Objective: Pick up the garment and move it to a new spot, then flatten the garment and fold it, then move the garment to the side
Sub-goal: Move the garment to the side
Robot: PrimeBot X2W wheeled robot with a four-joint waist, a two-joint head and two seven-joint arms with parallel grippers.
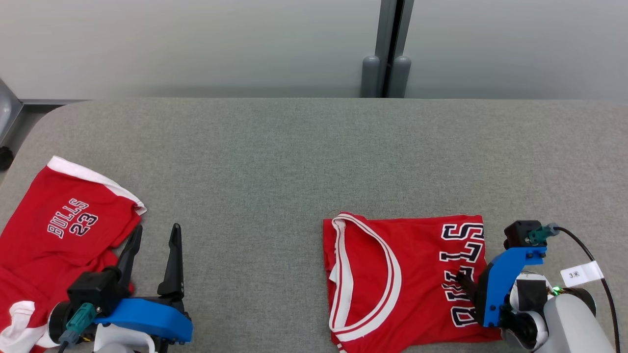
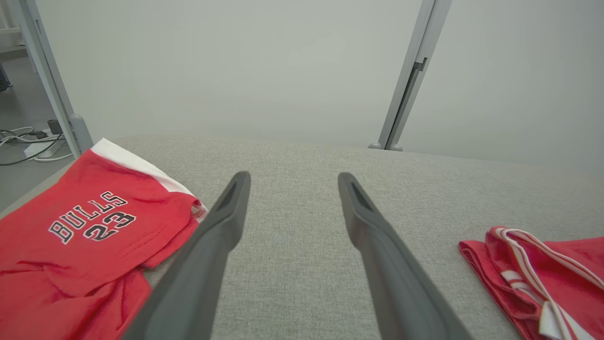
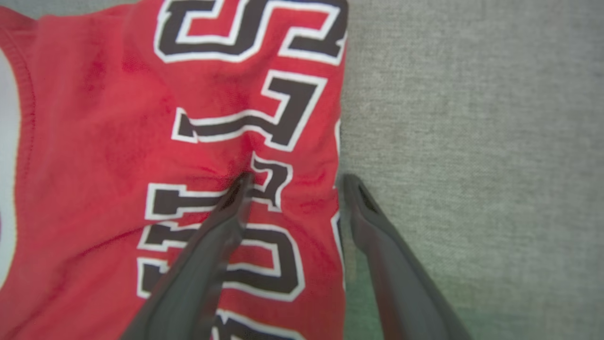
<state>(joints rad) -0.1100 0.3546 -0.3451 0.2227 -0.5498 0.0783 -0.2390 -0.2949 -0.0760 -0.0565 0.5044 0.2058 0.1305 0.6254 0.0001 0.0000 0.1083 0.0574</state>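
A: Item one, your right gripper (image 3: 292, 182)?
B: Angled down onto the folded jersey (image 1: 392, 274), near right of the table (image 1: 274, 157) — fingers spread wide, straddling its edge, clamping nothing.
A: Your left gripper (image 1: 155, 229)?
B: Level, spread wide, empty — beside red shorts (image 1: 64, 230).

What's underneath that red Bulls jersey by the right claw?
The grey table shows around the Bulls jersey on its visible edges, so it lies on that. Anything else beneath is covered by cloth. The open right gripper rests one finger on top.
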